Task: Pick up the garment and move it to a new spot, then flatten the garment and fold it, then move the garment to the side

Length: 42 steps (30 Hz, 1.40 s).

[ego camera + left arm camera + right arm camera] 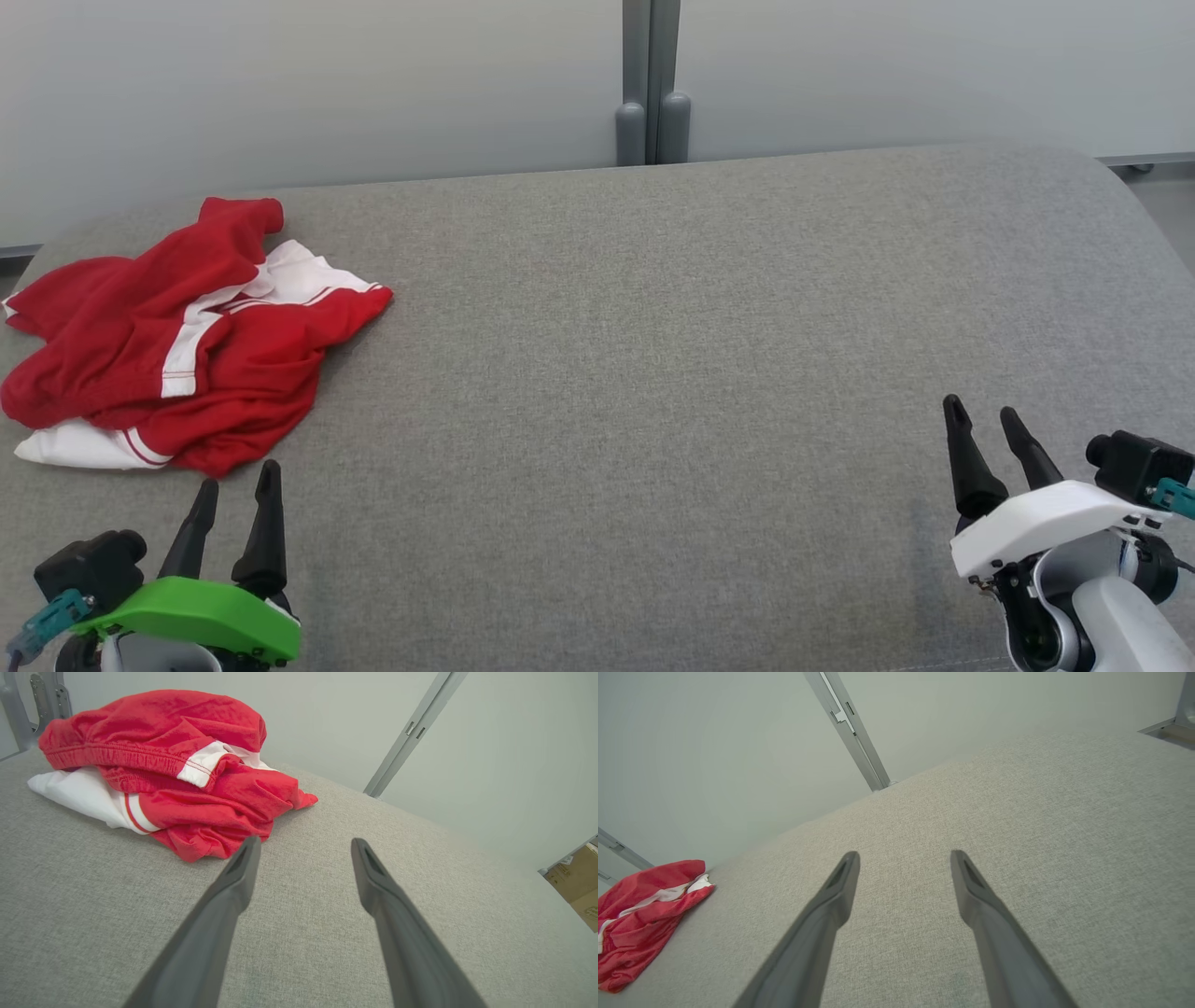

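- The crumpled red fabric garment with white panels and stripes (177, 336) lies in a loose heap at about nine o'clock on the grey woven-fabric padded surface (653, 373), close to that surface's left edge in the head view.
- A white layer sticks out from under the red cloth at the heap's seven o'clock corner, and a red flap points toward three o'clock.
- The left gripper with the green shell (239, 476) sits at seven o'clock in the head view. Its two dark fingers are spread apart with nothing between them, and their tips are just short of the garment's near edge without touching it.
- In the left wrist view the left gripper (304, 842) is over bare fabric, with the garment (177, 779) at eleven o'clock from the fingertips.
- The right gripper with the white shell (980, 407) is at four o'clock in the head view. Its fingers are likewise parted and hold nothing, and it is well apart from the garment.
- In the right wrist view the right gripper (903, 854) points across bare surface, with the garment (640, 914) at eight o'clock.
- A grey metal post (652, 84) stands against the pale wall at twelve o'clock.
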{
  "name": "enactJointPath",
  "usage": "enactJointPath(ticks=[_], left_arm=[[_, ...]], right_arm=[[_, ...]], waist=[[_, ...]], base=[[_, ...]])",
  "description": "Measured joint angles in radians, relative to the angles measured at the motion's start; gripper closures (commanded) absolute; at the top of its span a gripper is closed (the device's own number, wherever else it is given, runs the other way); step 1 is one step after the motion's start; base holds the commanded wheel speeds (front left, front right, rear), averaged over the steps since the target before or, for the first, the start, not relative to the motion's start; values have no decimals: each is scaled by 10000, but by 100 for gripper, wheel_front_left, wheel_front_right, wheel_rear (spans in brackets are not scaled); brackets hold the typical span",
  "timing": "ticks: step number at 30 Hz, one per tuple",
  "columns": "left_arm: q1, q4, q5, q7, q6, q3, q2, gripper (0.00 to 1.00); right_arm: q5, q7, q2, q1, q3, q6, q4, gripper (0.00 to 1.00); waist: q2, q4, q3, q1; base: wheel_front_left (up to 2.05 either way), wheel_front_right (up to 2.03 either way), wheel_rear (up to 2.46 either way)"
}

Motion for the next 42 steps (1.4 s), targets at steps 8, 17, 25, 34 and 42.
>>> enactJointPath(ticks=[8, 17, 25, 34, 42], left_arm=[[108, -142, 1243, -297, 4, -79, 121, 0], [263, -153, 2385, -585, 4, -86, 217, 0], [353, -142, 3354, -851, 2, 38, 245, 0], [534, -186, 4506, -1145, -6, 107, 284, 0], [555, -203, 4801, -1227, -67, 251, 274, 0]], right_arm=[[-1141, -265, -196, 1, 259, -163, -17, 0], [-2220, -562, -376, 5, 407, -251, 31, 0], [-3066, -792, -522, 52, 510, -267, 25, 0], [-4153, -1099, -543, 217, 403, -424, -362, 0], [-4309, -1162, -408, 337, 203, -399, -439, 0]], waist=[[0, -61, 9, 0], [0, -127, 15, 0], [0, -158, 10, 0], [0, -194, 7, 0], [0, -209, 38, 0]], base=[[0, 0, 0], [0, 0, 0], [0, 0, 0], [0, 0, 0], [0, 0, 0]])
